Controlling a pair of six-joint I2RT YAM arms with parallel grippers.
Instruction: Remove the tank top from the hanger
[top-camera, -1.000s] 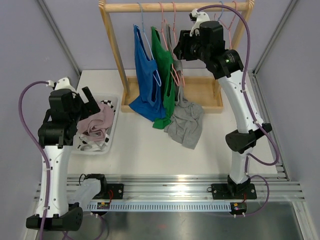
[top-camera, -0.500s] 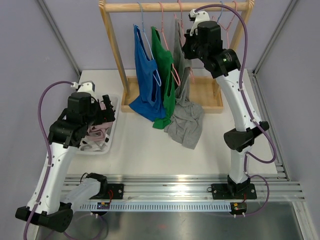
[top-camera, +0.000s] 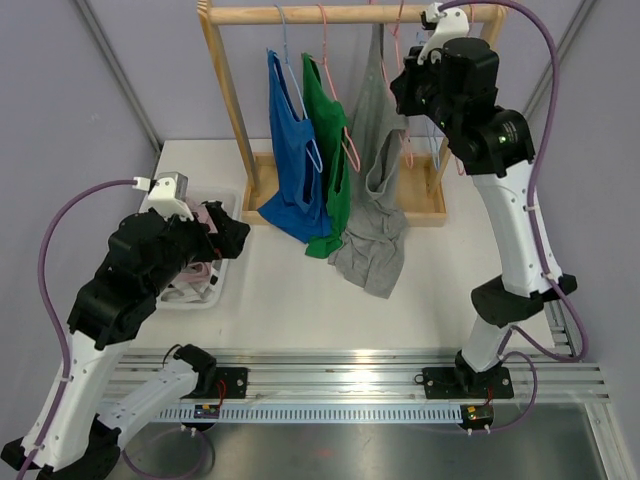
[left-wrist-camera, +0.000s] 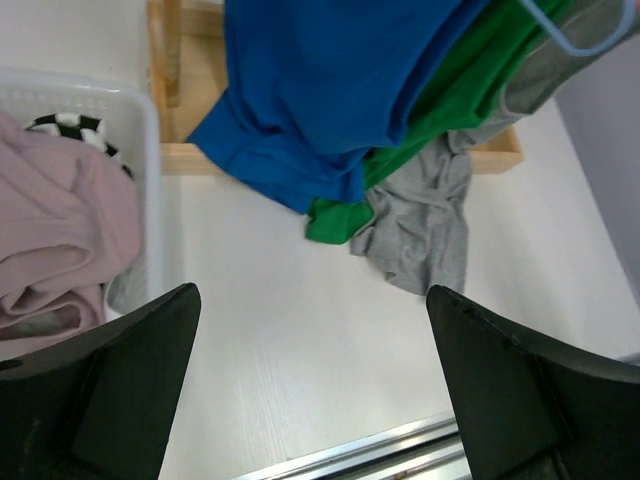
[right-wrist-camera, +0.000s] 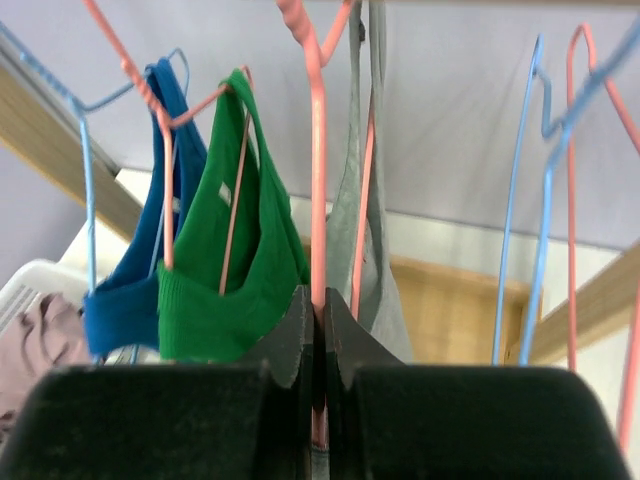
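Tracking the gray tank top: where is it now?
Top view: the gray tank top hangs from the wooden rail, just right of the green tank top, hem pooled on the table.

Lab cell: grey walls (top-camera: 60, 90), aluminium rail (top-camera: 340, 385)

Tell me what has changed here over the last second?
The right fingers, shut on the pink hanger, moved up and rightward along the wooden rail, lifting the upper part of the grey tank top. The left arm leaned rightward from over the basket, its fingers open. The blue top, green top and basket stayed put.
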